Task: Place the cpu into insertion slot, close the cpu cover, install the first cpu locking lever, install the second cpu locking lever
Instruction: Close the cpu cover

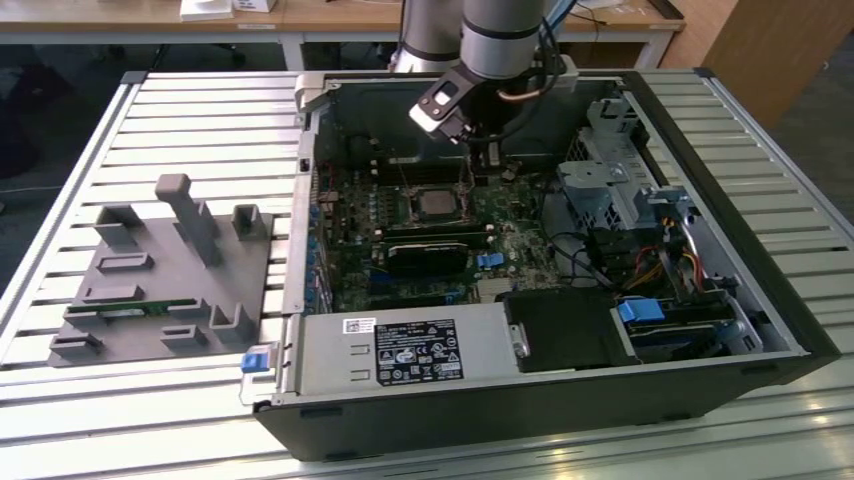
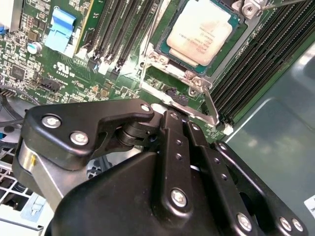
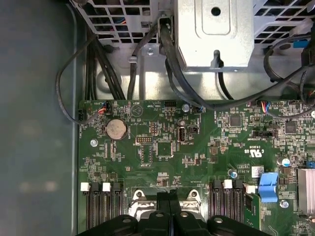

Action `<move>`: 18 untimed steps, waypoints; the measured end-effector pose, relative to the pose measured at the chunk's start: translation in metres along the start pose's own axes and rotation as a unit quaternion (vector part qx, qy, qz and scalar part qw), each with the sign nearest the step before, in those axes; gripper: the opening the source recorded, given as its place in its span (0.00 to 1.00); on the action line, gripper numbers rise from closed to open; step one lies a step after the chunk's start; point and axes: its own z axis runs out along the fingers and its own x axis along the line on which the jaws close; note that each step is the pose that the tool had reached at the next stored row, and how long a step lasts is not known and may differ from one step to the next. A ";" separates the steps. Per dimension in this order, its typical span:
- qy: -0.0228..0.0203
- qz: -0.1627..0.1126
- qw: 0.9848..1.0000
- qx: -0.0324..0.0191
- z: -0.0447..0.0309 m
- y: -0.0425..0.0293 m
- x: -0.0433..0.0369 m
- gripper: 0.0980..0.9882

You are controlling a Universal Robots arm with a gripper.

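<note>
Cpu [image 2: 199,30] seated in the insertion slot [image 1: 407,205], mid-motherboard [image 3: 197,147]. Cpu cover [image 2: 156,58] is still open, raised off it. We note the gripper [image 2: 179,118] with fingers pressed together, holding nothing we can see, tips just beside a silvery locking lever [image 2: 210,103] at the slot's edge.

Silver-grey tubing on the arm [image 1: 501,30], dark band across, black cable [image 1: 541,88] looping alongside. Now the gripper [image 2: 181,119]: matte black linkage plates, silver screw heads [image 2: 178,197] dotted all over, possibly a brass-coloured fitting at one side.
</note>
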 end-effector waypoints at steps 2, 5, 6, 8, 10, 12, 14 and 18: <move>0.000 0.000 1.000 0.000 0.0004 -0.0014 0.0000 0.03; 0.000 0.000 1.000 0.000 0.0009 -0.0038 -0.0001 0.03; 0.000 0.000 1.000 0.000 0.0011 -0.0048 -0.0002 0.03; 0.000 0.000 1.000 0.000 0.0016 -0.0070 -0.0002 0.03; 0.000 0.000 1.000 0.000 0.0030 -0.0084 -0.0003 0.03; 0.000 0.000 1.000 0.000 0.0051 -0.0103 -0.0005 0.03; 0.000 0.000 1.000 0.000 0.0066 -0.0130 -0.0007 0.03; 0.000 0.000 1.000 0.000 0.0073 -0.0186 -0.0009 0.03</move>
